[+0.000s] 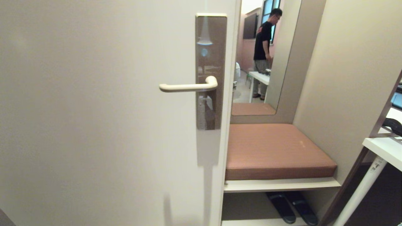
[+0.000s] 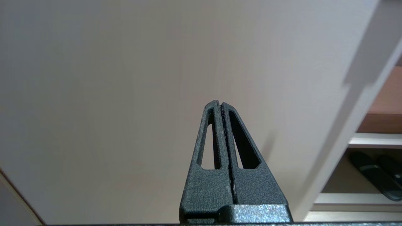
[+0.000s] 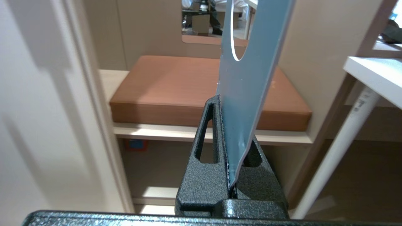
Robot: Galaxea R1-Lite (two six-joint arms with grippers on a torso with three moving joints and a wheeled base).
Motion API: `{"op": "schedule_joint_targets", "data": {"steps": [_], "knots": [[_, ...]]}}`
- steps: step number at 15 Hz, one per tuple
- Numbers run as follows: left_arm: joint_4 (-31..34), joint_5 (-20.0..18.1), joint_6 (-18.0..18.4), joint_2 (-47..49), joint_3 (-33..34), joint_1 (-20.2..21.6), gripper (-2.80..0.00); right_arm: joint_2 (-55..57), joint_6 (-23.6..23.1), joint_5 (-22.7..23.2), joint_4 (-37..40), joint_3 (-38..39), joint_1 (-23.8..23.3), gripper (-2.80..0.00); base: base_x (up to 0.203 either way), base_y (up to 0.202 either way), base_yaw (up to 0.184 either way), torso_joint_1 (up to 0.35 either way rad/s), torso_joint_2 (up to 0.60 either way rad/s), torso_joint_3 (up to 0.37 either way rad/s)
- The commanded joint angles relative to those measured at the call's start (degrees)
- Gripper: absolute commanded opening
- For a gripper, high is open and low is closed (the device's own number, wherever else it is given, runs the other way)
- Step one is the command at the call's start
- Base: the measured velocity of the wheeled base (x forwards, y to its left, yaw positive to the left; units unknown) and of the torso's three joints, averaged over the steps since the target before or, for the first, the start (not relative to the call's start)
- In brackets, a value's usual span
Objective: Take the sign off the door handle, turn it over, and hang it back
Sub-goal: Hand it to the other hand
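Right fingers pinch the sign edge-on, its holed end pointing away; left fingers clenched, empty.

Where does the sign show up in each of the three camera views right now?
Head view: the sign is not in it; the door handle hangs bare.
Left wrist view: not in it; only the shut left pincer before the door.
Right wrist view: the sign stands mid-picture, blue face showing, clamped in the right pincer.
Shared landmark: the brown cushion; the left wrist view catches its edge.
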Motion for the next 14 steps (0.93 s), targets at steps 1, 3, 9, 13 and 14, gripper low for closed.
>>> {"op": "schedule_joint_targets", "data": {"steps": [1,3,9,13,14], "knots": [[0.04,0.03,-0.19,0.00,0.00,0.09,-2.80,0.07,-0.02,0.02,-0.05,0.00,-0.04,-2.80,0.000,-0.202,0.002,0.004,0.00,-0.004],[0.04,0.03,-0.28,0.00,0.00,0.02,-2.80,0.07,-0.02,0.02,0.02,0.00,-0.04,-2.80,0.000,-0.192,0.001,0.002,0.00,0.003],[0.04,0.12,-0.37,0.00,0.00,0.02,-2.80,0.07,-0.02,0.02,0.02,0.00,-0.04,-2.80,0.000,-0.194,0.000,0.001,0.00,0.003],[0.04,0.12,-0.28,0.00,-0.02,0.02,-2.80,0.07,-0.02,0.02,-0.05,0.00,-0.04,-2.80,0.000,-0.149,0.002,0.004,0.00,0.001],[0.04,0.12,-0.28,0.00,-0.09,0.02,-2.80,0.07,-0.02,0.02,-0.05,0.00,-0.04,-2.80,0.000,0.000,0.000,0.000,0.00,0.000]]}}
